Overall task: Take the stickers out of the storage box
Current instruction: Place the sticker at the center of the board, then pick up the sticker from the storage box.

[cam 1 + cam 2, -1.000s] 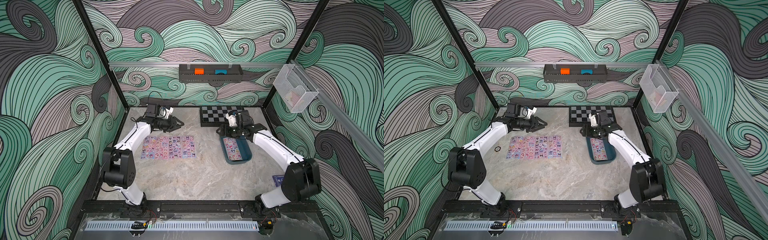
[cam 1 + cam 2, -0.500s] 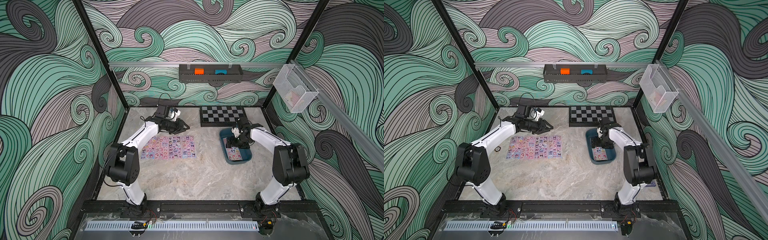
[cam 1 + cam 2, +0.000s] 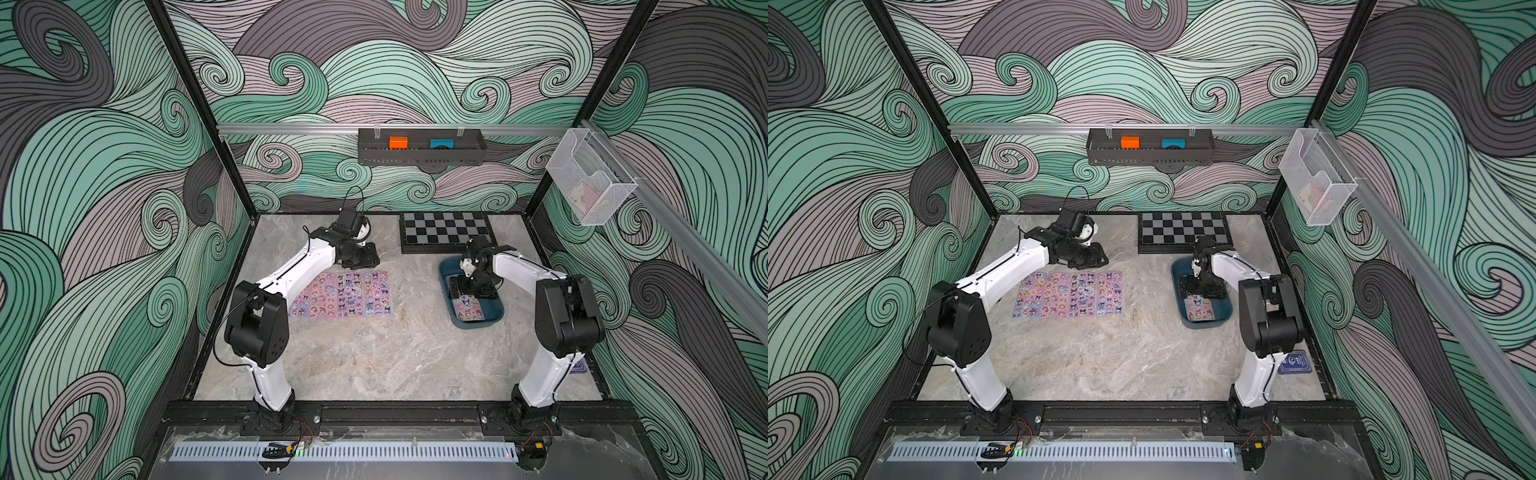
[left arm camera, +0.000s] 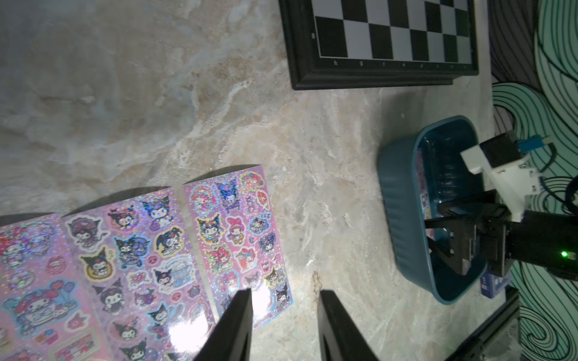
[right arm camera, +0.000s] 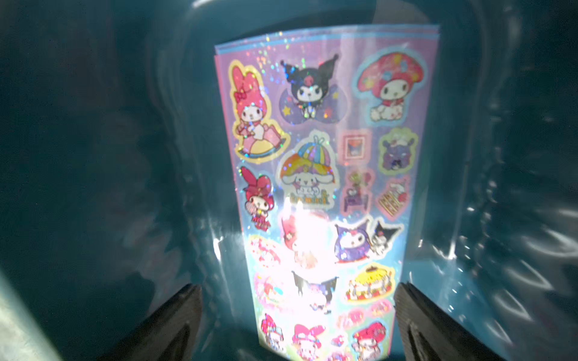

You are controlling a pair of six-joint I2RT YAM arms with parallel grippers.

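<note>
Stickers (image 5: 325,187) lay stacked in the storage box (image 3: 496,316), three o'clock on the table (image 3: 374,365). My right end effector (image 5: 297,297) straddled them, spread wide and seemingly empty, poised to pinch.

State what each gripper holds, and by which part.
Nothing: the right gripper is open over the stickers in the box; the left gripper is open, empty.

Both top views look steeply down from high at six o'clock, sharing the whole table (image 3: 374,365). The left wrist view faces three o'clock toward the box (image 4: 403,203); the right wrist view peers close inside it, facing six.
</note>
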